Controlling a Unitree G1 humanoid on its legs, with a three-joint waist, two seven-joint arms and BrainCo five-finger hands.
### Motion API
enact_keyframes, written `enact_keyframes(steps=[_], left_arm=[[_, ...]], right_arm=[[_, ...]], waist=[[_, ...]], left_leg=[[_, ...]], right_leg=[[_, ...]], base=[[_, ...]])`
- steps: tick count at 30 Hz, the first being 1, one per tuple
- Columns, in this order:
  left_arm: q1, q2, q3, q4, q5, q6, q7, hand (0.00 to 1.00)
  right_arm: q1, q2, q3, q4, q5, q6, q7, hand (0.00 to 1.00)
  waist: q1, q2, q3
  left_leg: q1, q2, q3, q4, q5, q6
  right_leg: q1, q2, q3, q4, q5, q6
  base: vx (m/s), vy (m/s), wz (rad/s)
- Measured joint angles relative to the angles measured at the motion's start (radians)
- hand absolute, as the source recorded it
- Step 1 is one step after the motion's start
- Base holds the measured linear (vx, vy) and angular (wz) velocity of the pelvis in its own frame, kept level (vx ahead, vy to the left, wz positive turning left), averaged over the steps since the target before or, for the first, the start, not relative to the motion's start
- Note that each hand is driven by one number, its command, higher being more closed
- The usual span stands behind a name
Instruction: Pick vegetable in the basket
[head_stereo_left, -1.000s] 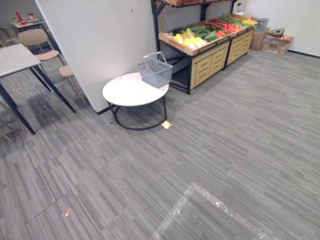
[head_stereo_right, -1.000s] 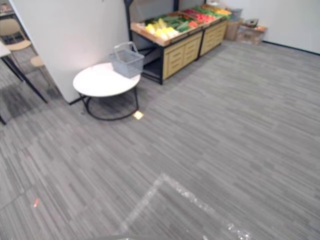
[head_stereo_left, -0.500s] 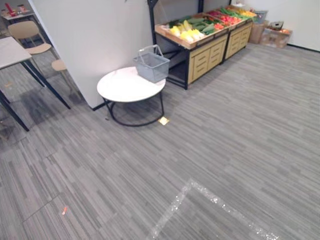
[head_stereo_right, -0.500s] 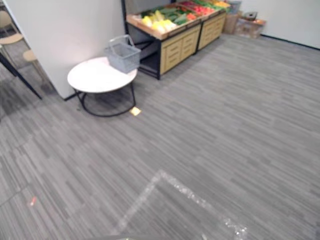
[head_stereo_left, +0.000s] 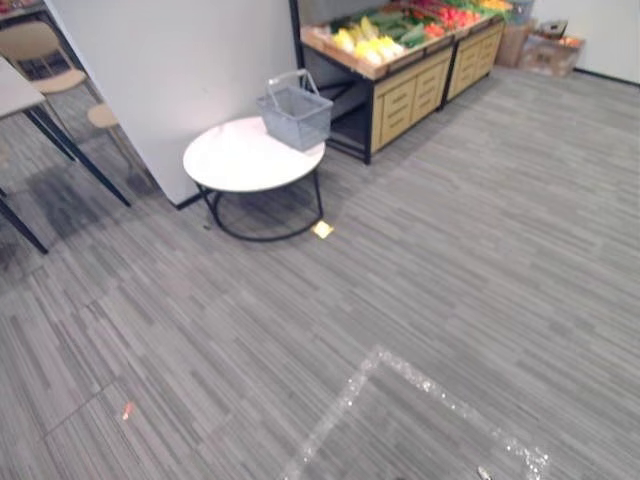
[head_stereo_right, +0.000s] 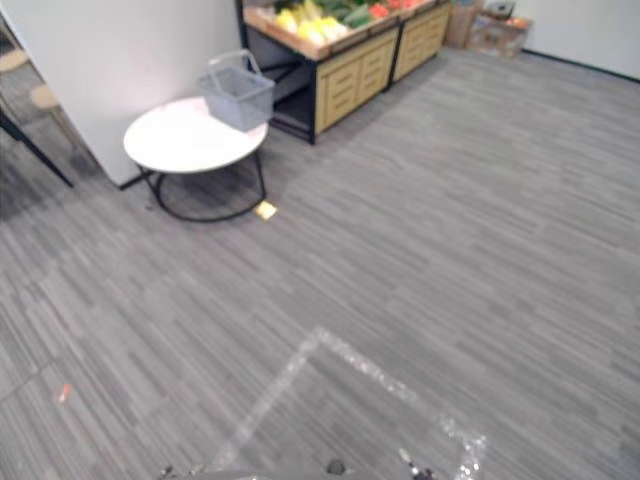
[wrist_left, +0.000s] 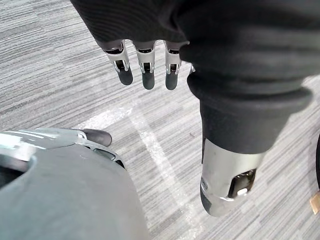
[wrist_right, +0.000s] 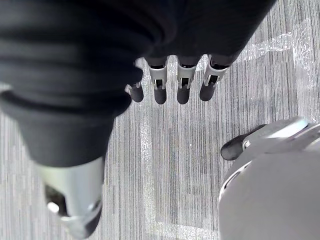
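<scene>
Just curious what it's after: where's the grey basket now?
The grey basket sits at the far edge of the round white table, upper left in the left eye view, beside the vegetable stand.

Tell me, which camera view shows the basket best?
The left eye view: the basket stands whole on the round table, handle up, well inside the picture. The right eye view shows it equally whole but nearer the top edge. The wrist views face the floor.

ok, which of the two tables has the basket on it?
The round white table: the grey basket sits at its far edge, toward the produce stand. The rectangular table at far left shows no basket.
</scene>
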Motion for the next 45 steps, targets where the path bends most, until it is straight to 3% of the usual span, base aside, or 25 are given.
enact_keyframes(steps=[3,4,6,8,12,16,17,18,19,20,21,23,24,26,27,29,30,32,35,36,38,39,41,42,45], left_arm=[[0.008,-0.014,0.080,-0.031,-0.037,0.003,0.000,0.00],[0.012,-0.040,0.133,-0.052,-0.039,0.003,0.002,0.00],[0.020,-0.055,0.141,-0.057,-0.066,0.004,0.001,0.00],[0.025,-0.053,0.135,-0.071,-0.077,0.005,-0.002,0.00],[0.022,-0.062,0.124,-0.071,-0.082,0.004,-0.003,0.00],[0.030,-0.063,0.116,-0.072,-0.082,0.003,0.002,0.00],[0.032,-0.062,0.116,-0.073,-0.082,0.003,0.002,0.00],[0.043,-0.058,0.115,-0.071,-0.076,0.004,0.002,0.00],[0.044,-0.052,0.111,-0.067,-0.075,0.004,0.002,0.00],[0.042,-0.031,0.099,-0.066,-0.074,0.000,0.002,0.00],[0.041,-0.023,0.096,-0.063,-0.073,0.000,0.002,0.00],[0.026,0.007,0.085,-0.031,-0.072,0.005,0.003,0.00],[0.022,0.014,0.073,-0.023,-0.068,0.008,0.004,0.00],[0.026,0.026,0.026,-0.024,-0.063,0.011,0.005,0.00],[0.024,0.034,0.014,-0.025,-0.063,0.011,0.003,0.00],[0.024,0.056,-0.023,-0.023,-0.058,0.013,-0.002,0.00],[0.022,0.052,-0.041,-0.022,-0.056,0.013,-0.008,0.00],[0.017,0.040,-0.049,-0.023,-0.056,0.013,-0.015,0.00],[-0.006,0.018,-0.023,-0.029,-0.055,0.013,-0.015,0.00],[-0.023,0.005,-0.013,-0.028,-0.055,0.013,-0.015,0.00],[-0.056,-0.029,-0.012,-0.028,-0.053,0.013,-0.015,0.00],[-0.077,-0.048,-0.008,-0.028,-0.028,0.012,-0.017,0.00],[-0.097,-0.069,0.020,-0.028,-0.017,0.012,-0.016,0.00],[-0.102,-0.076,0.040,-0.026,-0.016,0.011,-0.016,0.00],[-0.117,-0.103,0.072,-0.028,-0.014,0.011,-0.017,0.00]], right_arm=[[0.009,0.009,0.013,-0.005,0.000,0.000,-0.001,0.00],[0.020,0.002,0.028,-0.029,0.000,0.000,-0.003,0.00],[0.033,0.000,0.056,-0.044,0.000,-0.001,-0.005,0.00],[0.029,-0.005,0.106,-0.072,0.000,0.000,-0.010,0.00],[-0.021,-0.008,0.125,-0.071,0.000,0.000,-0.011,0.00],[-0.057,-0.002,0.209,-0.078,0.000,-0.012,-0.013,0.00],[-0.057,-0.001,0.212,-0.078,0.000,-0.016,-0.013,0.00],[-0.043,0.001,0.215,-0.075,0.000,-0.021,-0.012,0.00],[-0.043,0.002,0.209,-0.070,0.000,-0.021,-0.010,0.00],[-0.041,0.028,0.192,-0.066,-0.001,-0.020,-0.003,0.00],[-0.042,0.037,0.186,-0.061,-0.002,-0.020,0.001,0.00],[-0.043,0.048,0.101,-0.025,-0.002,-0.020,0.008,0.00],[-0.043,0.047,0.074,-0.021,-0.002,-0.020,0.010,0.00],[-0.027,0.039,0.016,-0.022,-0.002,-0.021,0.012,0.00],[-0.023,0.042,0.012,-0.021,-0.002,-0.021,0.015,0.00],[0.000,0.041,0.008,-0.021,-0.002,-0.020,0.020,0.00],[0.023,0.034,0.008,-0.022,-0.003,-0.020,0.020,0.00],[0.041,0.032,0.011,-0.032,-0.001,-0.019,0.020,0.00],[0.064,0.032,0.042,-0.052,0.000,-0.019,0.020,0.00],[0.072,0.035,0.046,-0.055,0.001,-0.019,0.019,0.00],[0.076,0.029,0.060,-0.064,0.002,-0.019,0.020,0.00],[0.076,0.016,0.099,-0.071,0.003,-0.020,0.020,0.00],[0.077,0.004,0.149,-0.071,0.004,-0.021,0.019,0.00],[0.076,-0.002,0.172,-0.068,0.002,-0.020,0.019,0.00],[0.063,-0.024,0.206,-0.068,-0.001,-0.021,0.020,0.00]], waist=[[0.007,-0.016,0.017],[0.009,0.003,0.032],[0.011,-0.001,0.038],[0.016,0.001,0.035],[0.038,0.000,0.036],[0.043,0.000,0.034],[0.048,-0.002,0.033],[0.060,-0.010,0.017],[0.063,-0.011,0.004],[0.058,-0.045,-0.024],[0.058,-0.058,-0.037],[0.046,-0.095,-0.067],[0.042,-0.097,-0.068],[0.036,-0.086,-0.065],[0.033,-0.088,-0.063],[0.006,-0.103,-0.054],[-0.007,-0.086,-0.048],[-0.018,-0.063,-0.048],[-0.018,-0.048,-0.039],[-0.021,-0.043,-0.034],[-0.021,-0.031,-0.027],[-0.023,-0.018,-0.020],[-0.025,-0.012,-0.018],[-0.022,-0.017,-0.017],[-0.024,-0.007,-0.016]], left_leg=[[-0.146,0.049,-0.010,0.378,-0.018,0.003],[-0.222,0.093,-0.032,0.596,0.022,0.051],[-0.279,0.120,-0.049,0.756,0.116,0.058],[-0.365,0.115,-0.067,0.836,0.077,0.041],[-0.443,0.085,-0.056,0.579,0.036,0.035],[-0.438,0.080,-0.035,0.107,0.139,0.011],[-0.438,0.082,-0.032,0.081,0.147,0.009],[-0.437,0.077,-0.002,0.109,0.242,0.010],[-0.443,0.066,0.007,0.130,0.261,0.027],[-0.459,0.033,0.024,0.156,0.212,0.053],[-0.465,0.019,0.027,0.172,0.199,0.063],[-0.443,-0.030,0.045,0.205,0.143,0.122],[-0.423,-0.044,0.043,0.204,0.131,0.128],[-0.278,-0.079,0.041,0.143,0.053,0.136],[-0.245,-0.095,0.038,0.127,0.041,0.137],[-0.115,-0.143,0.016,0.076,0.005,0.150],[-0.019,-0.156,-0.001,0.029,-0.011,0.153],[0.056,-0.157,-0.008,-0.015,-0.022,0.148],[0.155,-0.152,-0.013,-0.062,-0.052,0.133],[0.187,-0.141,-0.026,-0.068,-0.067,0.125],[0.225,-0.110,-0.045,-0.083,-0.095,0.102],[0.257,-0.070,-0.063,-0.091,-0.126,0.069],[0.288,-0.019,-0.072,-0.095,-0.157,0.047],[0.316,-0.001,-0.080,-0.092,-0.161,0.048],[0.315,0.044,-0.095,0.001,-0.081,0.036]], right_leg=[[0.015,-0.011,-0.003,0.051,-0.053,-0.022],[0.046,0.001,-0.008,0.077,-0.081,-0.030],[0.084,0.000,-0.010,0.094,-0.102,-0.031],[0.120,-0.018,0.001,0.087,-0.138,-0.036],[0.162,-0.059,0.020,0.052,-0.143,-0.006],[0.264,-0.114,0.044,-0.009,-0.195,0.078],[0.278,-0.126,0.052,-0.019,-0.203,0.089],[0.309,-0.163,0.077,-0.035,-0.211,0.105],[0.304,-0.183,0.083,-0.022,-0.200,0.107],[0.269,-0.220,0.098,0.016,-0.158,0.088],[0.248,-0.234,0.118,0.039,-0.130,0.078],[0.205,-0.274,0.176,0.159,-0.002,0.083],[0.192,-0.278,0.178,0.212,0.044,0.088],[0.091,-0.287,0.186,0.509,0.306,0.107],[0.053,-0.295,0.185,0.615,0.332,0.118],[-0.089,-0.311,0.152,0.971,0.268,0.073],[-0.169,-0.308,0.102,1.089,0.172,0.053],[-0.251,-0.298,0.055,1.100,0.113,0.049],[-0.377,-0.296,-0.037,0.993,0.032,0.046],[-0.389,-0.295,-0.097,0.872,0.011,0.034],[-0.395,-0.275,-0.152,0.665,0.009,0.029],[-0.395,-0.242,-0.158,0.498,0.018,0.033],[-0.392,-0.206,-0.127,0.327,0.040,0.064],[-0.386,-0.192,-0.108,0.311,0.120,0.060],[-0.384,-0.187,-0.142,0.461,-0.014,-0.001]], base=[[0.07,-0.123,0.05],[0.15,-0.063,0.04],[0.15,-0.010,0.04],[0.21,0.030,-0.02],[0.31,0.076,-0.11],[0.46,0.235,-0.24],[0.52,0.413,-0.52],[0.43,0.333,-0.44],[0.66,0.489,-0.28],[0.46,0.291,-0.03],[0.71,0.461,0.08],[0.66,0.394,0.15],[0.57,0.313,0.18],[0.58,0.322,0.06],[0.38,0.198,0.06],[0.46,0.163,0.31],[0.54,0.161,0.35],[0.37,0.087,0.13],[0.33,-0.008,0.05],[0.40,-0.097,0.28],[0.51,-0.185,0.34],[0.50,-0.220,0.29],[0.66,-0.336,0.34],[0.57,-0.296,0.25],[0.58,-0.350,0.17]])
